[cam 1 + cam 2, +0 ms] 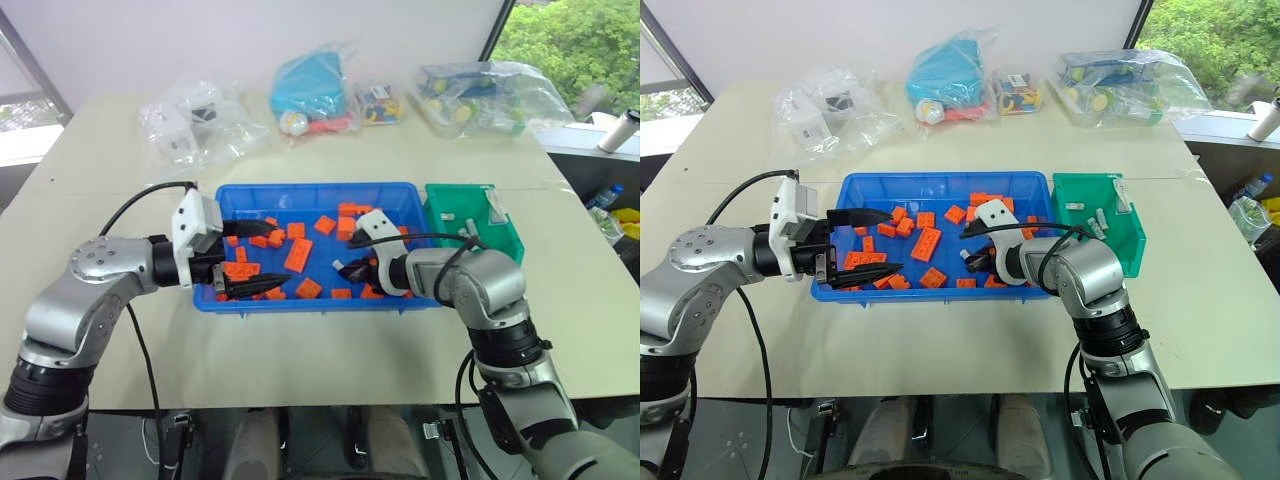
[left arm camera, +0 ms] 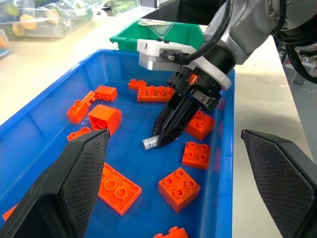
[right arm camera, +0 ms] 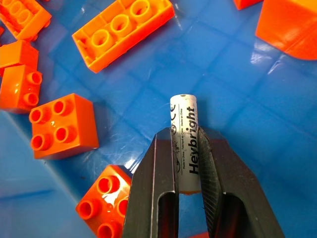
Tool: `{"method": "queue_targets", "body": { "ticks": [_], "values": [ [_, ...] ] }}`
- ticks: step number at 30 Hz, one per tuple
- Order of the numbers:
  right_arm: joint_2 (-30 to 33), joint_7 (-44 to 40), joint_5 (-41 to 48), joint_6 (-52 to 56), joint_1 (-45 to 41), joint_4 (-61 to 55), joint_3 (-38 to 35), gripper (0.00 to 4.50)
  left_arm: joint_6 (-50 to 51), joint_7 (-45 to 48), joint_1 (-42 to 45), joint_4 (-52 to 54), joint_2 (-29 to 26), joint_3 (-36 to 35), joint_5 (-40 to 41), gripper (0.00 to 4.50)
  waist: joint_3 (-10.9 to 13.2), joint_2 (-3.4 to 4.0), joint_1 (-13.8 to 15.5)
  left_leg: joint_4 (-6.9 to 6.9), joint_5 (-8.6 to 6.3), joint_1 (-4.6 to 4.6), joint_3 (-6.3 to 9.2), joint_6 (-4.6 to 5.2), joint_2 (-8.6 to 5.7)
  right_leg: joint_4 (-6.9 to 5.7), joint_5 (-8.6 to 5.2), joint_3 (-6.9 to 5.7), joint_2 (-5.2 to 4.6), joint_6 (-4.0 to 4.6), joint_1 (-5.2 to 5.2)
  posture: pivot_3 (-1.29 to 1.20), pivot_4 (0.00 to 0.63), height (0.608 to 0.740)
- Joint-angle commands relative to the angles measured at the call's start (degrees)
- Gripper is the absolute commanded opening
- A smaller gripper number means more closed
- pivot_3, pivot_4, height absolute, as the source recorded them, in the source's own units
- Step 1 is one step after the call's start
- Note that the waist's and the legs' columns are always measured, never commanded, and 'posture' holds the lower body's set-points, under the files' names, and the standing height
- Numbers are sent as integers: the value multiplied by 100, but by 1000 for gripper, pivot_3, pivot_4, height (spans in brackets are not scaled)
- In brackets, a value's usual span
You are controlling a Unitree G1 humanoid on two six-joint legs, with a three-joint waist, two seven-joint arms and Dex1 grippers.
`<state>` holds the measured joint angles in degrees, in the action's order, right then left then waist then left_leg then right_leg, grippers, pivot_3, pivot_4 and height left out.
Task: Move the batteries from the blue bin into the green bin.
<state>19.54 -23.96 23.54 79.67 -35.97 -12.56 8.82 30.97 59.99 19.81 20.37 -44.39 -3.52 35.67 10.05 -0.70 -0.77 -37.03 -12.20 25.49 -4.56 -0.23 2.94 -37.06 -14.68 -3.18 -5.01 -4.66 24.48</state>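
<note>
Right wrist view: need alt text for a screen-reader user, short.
The right hand is shut on a small silver-grey cylindrical battery printed with black lettering, which lies on the floor of the bright blue plastic bin. Orange plastic building blocks lie scattered around it, apart from the battery.

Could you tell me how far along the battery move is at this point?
Done: a few batteries already lie in the green bin. In hand: the right gripper is shut on a battery down in the blue bin, among the orange blocks; it is not yet lifted. Left: carrying it over. The left gripper is open over the blue bin.
</note>
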Motion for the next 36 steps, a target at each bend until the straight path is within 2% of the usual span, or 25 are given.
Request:
{"method": "queue_targets", "body": {
  "ticks": [1, 5, 7, 9, 12, 15, 17, 19, 21, 25, 29, 33, 36],
  "values": [
    [11, -88, 202, 77, -181, -185, -377, 55, -141, 82, 18, -37, -6, -77, -4, 4500, 0, 0, 3, 0, 0, 0, 0, 0, 0, 0, 0, 0, 0, 0, 0, 0, 150, 736],
    [312, -162, 319, 80, -564, -244, -1101, 55, -167, 98, -5, -102, 28, -65, -17, 4500, 3, 5, 12, -1, 0, 2, -2, 0, 0, 0, 0, 0, -1, 0, 2, 0, 150, 736],
    [751, -190, 298, 35, -759, -191, -1507, 55, -172, 109, -57, -121, 17, -114, 0, 4500, 3, 5, 30, -1, 0, 5, -1, 0, -1, 1, 0, 0, -2, 0, 4, 0, 150, 736],
    [1501, -307, 128, -203, -751, -152, -1619, 55, -184, 129, -113, -167, -8, -187, 20, 4500, 3, 4, 41, 0, 0, 7, -1, 0, -2, 5, 0, 0, -3, 0, 3, 0, 150, 736],
    [2410, -505, 2, -508, -533, -90, -1704, 55, -211, 175, -167, -227, -52, -269, 39, 4500, 4, 3, 58, 4, -1, 10, -3, 2, -6, 12, -10, 0, -6, 17, 5, 0, 150, 736],
    [3014, -695, -121, -887, -96, -100, -1732, 55, -240, 201, -151, -289, -80, -302, 29, 4500, 3, 2, 25, 5, -2, 5, -3, 2, -3, 11, -10, 0, -3, 17, 4, 0, 150, 736],
    [3264, -741, -264, -1191, 215, -174, -1642, 1088, -255, 208, -132, -337, -82, -329, 25, 4500, 4, 2, -2, 5, -2, 2, -5, 2, -1, 10, -10, 1, -1, 16, 4, 0, 150, 736],
    [3381, -798, -333, -1440, 502, -269, -1634, 1838, -273, 201, -68, -412, -71, -343, -2, 4500, 4, 3, -6, 5, -2, -1, -7, 2, 0, 8, -9, 2, -1, 15, 5, 0, 150, 736],
    [3373, -911, -251, -1578, 581, -343, -1710, 2781, -289, 218, -24, -482, -75, -352, -18, 4500, 4, 3, -2, 4, -1, -1, -7, 2, 0, 7, -8, 2, -1, 13, 5, 0, 150, 736],
    [3587, -1584, 54, -2094, 787, -443, -2124, 2781, -300, 285, 32, -579, -143, -385, -19, 4500, 5, 4, 13, 3, -2, 1, -6, 2, 0, 8, -2, 3, -1, 0, 5, 0, 150, 736],
    [4217, -2899, 153, -3215, 1745, -164, -2888, 2781, -246, 436, 55, -794, -412, -616, 21, 4500, 7, 1, 152, 2, -2, 8, -5, 3, -2, 15, -8, 1, -2, 2, 4, 0, 150, 736],
    [4831, -4330, -126, -4653, 2955, 919, -3626, 2781, -91, 757, 40, -1223, -863, -1018, 171, 4500, 8, 1, 158, -4, -2, 2, -9, 4, -1, 25, -15, 2, -4, 14, -5, 0, 150, 736],
    [5126, -5067, -258, -5520, 3349, 1930, -3951, 2781, 57, 831, 201, -1769, -1066, -1284, 248, 4500, 9, 3, 142, -4, -2, -6, -13, 3, -1, 29, -15, 2, -5, 15, -12, 0, 150, 736]
  ]
}}
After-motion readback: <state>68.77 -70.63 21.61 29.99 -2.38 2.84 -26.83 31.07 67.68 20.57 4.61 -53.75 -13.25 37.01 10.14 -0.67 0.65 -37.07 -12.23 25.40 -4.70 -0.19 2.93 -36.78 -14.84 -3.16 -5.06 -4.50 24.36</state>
